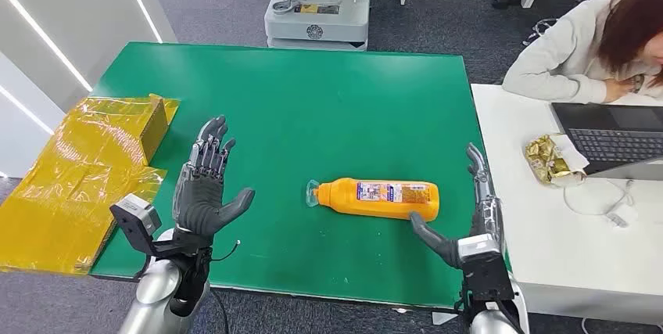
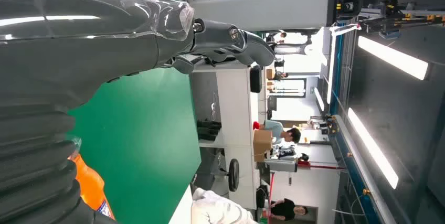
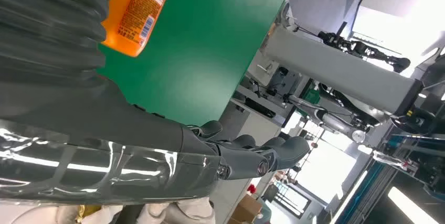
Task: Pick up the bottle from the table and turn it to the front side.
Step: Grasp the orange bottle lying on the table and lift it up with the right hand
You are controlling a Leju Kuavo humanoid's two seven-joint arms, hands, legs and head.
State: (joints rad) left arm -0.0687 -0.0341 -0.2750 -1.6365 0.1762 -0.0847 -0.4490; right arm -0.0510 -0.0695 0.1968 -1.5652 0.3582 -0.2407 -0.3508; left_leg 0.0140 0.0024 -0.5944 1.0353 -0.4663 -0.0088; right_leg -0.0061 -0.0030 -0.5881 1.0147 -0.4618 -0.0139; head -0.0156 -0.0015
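An orange bottle [image 1: 379,198] lies on its side on the green table [image 1: 313,107], cap pointing left, with a white printed label facing up. My right hand [image 1: 469,220] stands open just right of the bottle's base, thumb held in the air above that end, not gripping it. My left hand [image 1: 207,181] is open, fingers spread, well left of the cap and apart from it. In the right wrist view the bottle [image 3: 137,9] shows its label past my hand [image 3: 246,156]. The left wrist view catches the bottle [image 2: 92,190] beside my left hand [image 2: 220,38].
Yellow plastic wrap with a box [image 1: 86,170] lies at the table's left edge. A white desk [image 1: 547,240] stands right, with a laptop [image 1: 610,138], a gold snack packet [image 1: 551,158] and a seated person [image 1: 594,37]. A grey machine base [image 1: 317,13] stands beyond the far edge.
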